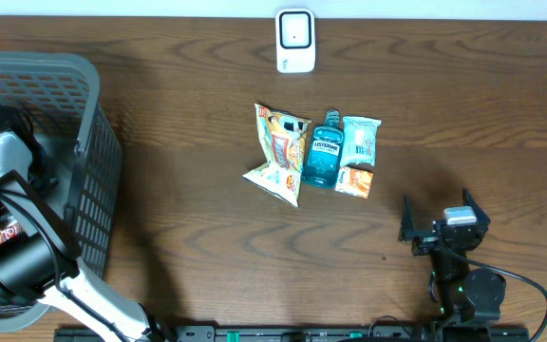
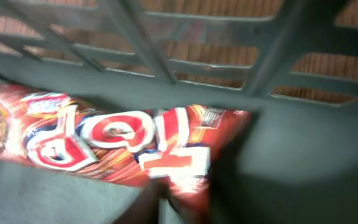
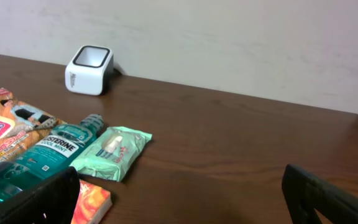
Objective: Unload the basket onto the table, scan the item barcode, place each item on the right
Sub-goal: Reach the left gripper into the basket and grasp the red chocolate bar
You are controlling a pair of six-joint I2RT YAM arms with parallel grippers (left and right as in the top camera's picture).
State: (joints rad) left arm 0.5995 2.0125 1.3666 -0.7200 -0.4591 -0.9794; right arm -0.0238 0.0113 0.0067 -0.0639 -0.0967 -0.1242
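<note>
My left gripper (image 1: 6,228) reaches down inside the grey basket (image 1: 84,142). In the blurred left wrist view, a red snack packet (image 2: 104,140) with white lettering lies on the basket floor. The left gripper (image 2: 179,199) is closing on the packet's near end, with its dark fingers on either side. The white barcode scanner (image 1: 294,40) stands at the back of the table and also shows in the right wrist view (image 3: 89,70). My right gripper (image 1: 442,220) rests open near the front right, with nothing between its fingers (image 3: 42,202).
In the table's middle lie a snack bag (image 1: 278,152), a blue Listerine bottle (image 1: 325,152), a green wipes pack (image 1: 360,141) and a small orange pack (image 1: 354,180). The basket's slatted wall (image 2: 166,87) rises close behind the packet.
</note>
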